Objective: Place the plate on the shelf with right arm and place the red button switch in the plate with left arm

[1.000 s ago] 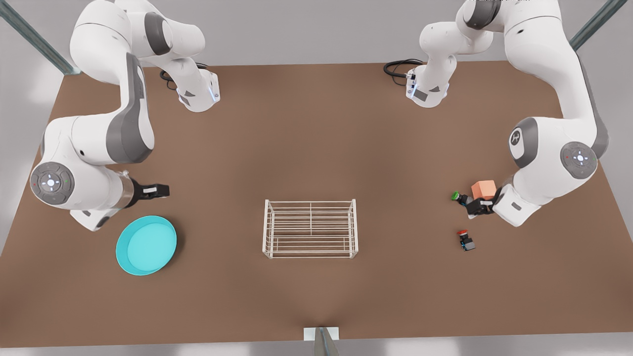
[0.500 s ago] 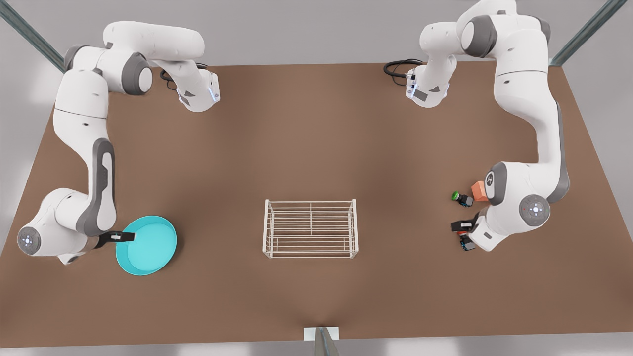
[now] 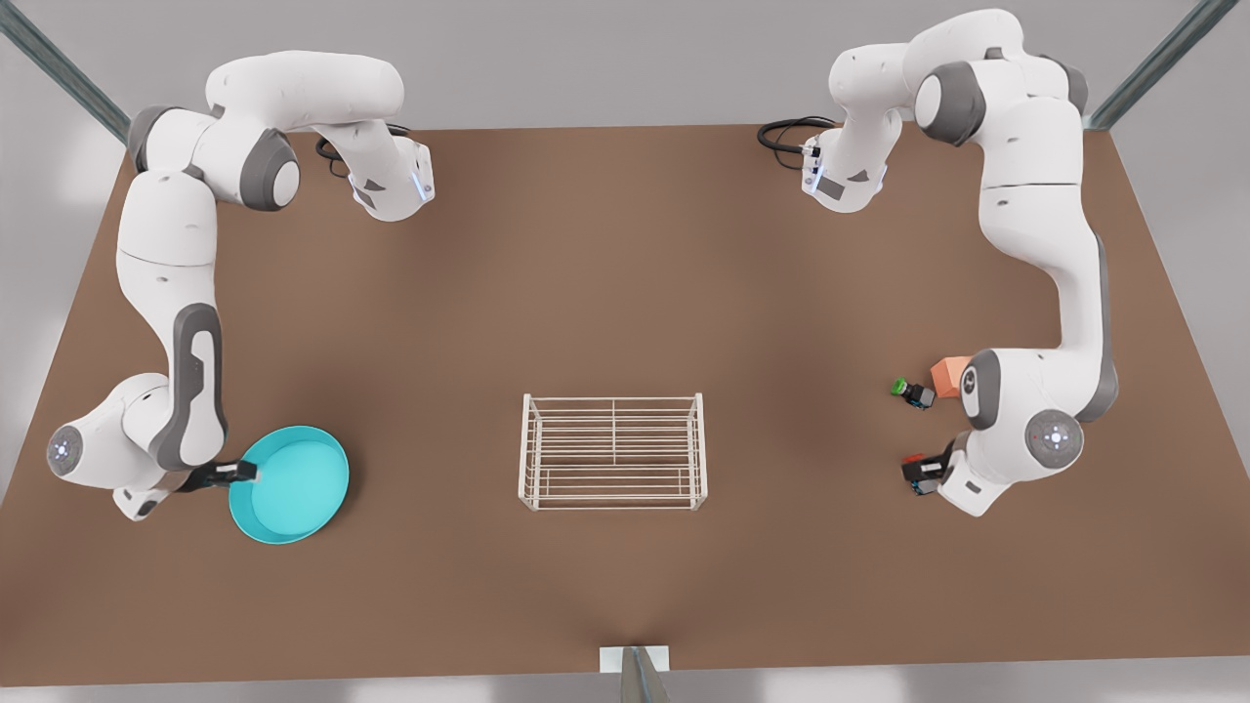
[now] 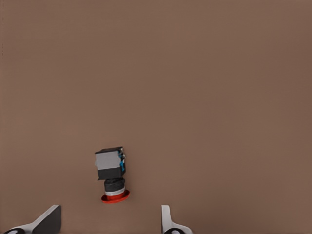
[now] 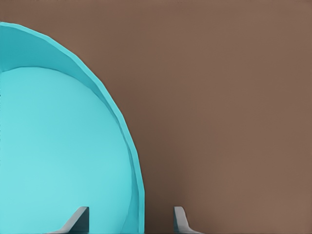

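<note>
The turquoise plate (image 3: pixel 290 483) lies flat on the table at the front view's left. My right gripper (image 3: pixel 239 473) is low at its rim on the side away from the shelf. In the right wrist view this gripper (image 5: pixel 129 222) is open, with the plate (image 5: pixel 58 156) rim between its fingers. The white wire shelf (image 3: pixel 613 451) stands in the middle. The red button switch (image 3: pixel 914 461) lies on its side at the front view's right. My left gripper (image 3: pixel 926 474) is right over it and open (image 4: pixel 108 224), its fingers on either side of the switch (image 4: pixel 111 170).
A green-capped switch (image 3: pixel 911 392) and an orange cube (image 3: pixel 947 373) lie just behind the red button switch, close to the left arm's wrist. Bare brown table (image 3: pixel 625 273) stretches between the shelf and both arms.
My right gripper came forward and down from behind the plate to its rim. My left gripper moved from the orange cube forward and down over the red button switch.
</note>
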Available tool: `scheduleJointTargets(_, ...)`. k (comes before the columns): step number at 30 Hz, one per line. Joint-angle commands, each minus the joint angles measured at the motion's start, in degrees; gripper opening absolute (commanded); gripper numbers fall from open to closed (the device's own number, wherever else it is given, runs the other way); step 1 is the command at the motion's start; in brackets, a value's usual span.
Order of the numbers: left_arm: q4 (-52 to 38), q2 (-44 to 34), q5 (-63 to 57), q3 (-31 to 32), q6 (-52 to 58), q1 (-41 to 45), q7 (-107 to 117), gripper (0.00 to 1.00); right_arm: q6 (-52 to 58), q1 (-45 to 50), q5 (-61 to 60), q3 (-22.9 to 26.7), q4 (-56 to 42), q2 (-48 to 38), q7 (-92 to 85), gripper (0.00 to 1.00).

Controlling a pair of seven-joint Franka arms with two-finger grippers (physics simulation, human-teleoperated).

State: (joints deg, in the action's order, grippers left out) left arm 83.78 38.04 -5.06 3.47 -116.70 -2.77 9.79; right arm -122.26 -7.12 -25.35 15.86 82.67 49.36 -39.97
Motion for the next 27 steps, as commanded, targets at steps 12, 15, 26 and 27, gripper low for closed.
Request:
scheduleJointTargets(12,1.39,6.61,-0.92,0.05,-9.86,-0.75,3.57,1.00,-0.53,-0.26,-4.00,0.23,0.12,0.47,-18.04,0.28)
scheduleJointTargets(15,1.39,7.14,-1.62,-0.04,-9.95,-1.63,3.39,1.00,-0.53,-0.17,-3.91,0.23,0.12,0.56,-17.95,0.28)
scheduleJointTargets(26,1.39,8.10,-1.53,0.05,-10.74,-2.16,3.39,1.00,5.54,1.32,-1.54,0.75,0.03,-6.56,-17.86,0.18)
scheduleJointTargets(27,1.74,8.46,-1.62,0.05,-11.00,-2.33,3.39,1.00,6.50,2.28,-1.54,1.28,0.04,-7.35,-17.86,0.18)
